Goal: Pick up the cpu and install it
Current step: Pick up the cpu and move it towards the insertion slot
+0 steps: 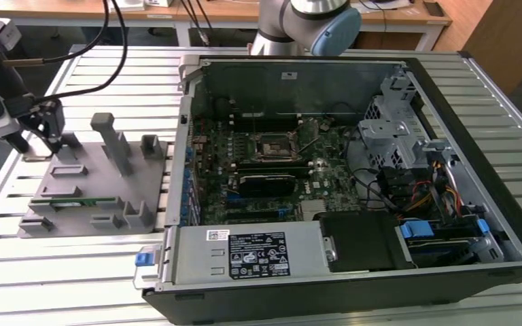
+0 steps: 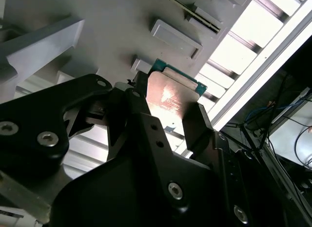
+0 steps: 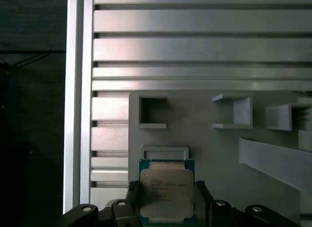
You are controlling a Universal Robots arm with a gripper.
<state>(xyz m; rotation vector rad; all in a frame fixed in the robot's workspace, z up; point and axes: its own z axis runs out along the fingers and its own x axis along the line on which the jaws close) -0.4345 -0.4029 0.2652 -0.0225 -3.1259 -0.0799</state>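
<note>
I have the cpu point(image 3: 166, 192) clamped between my fingers point(image 3: 202, 197), which press on two opposite edges. It hangs over a back corner of the grey holder point(image 1: 89, 197), on the edge away from the open computer case point(image 1: 334, 285) on the counter point(image 1: 79, 272).

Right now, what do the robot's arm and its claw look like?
The arm is silver-grey tubing with a pale blue round joint cap. The gripper is matte black, angular, dotted with silver screw heads; black cables run to its wrist.
</note>
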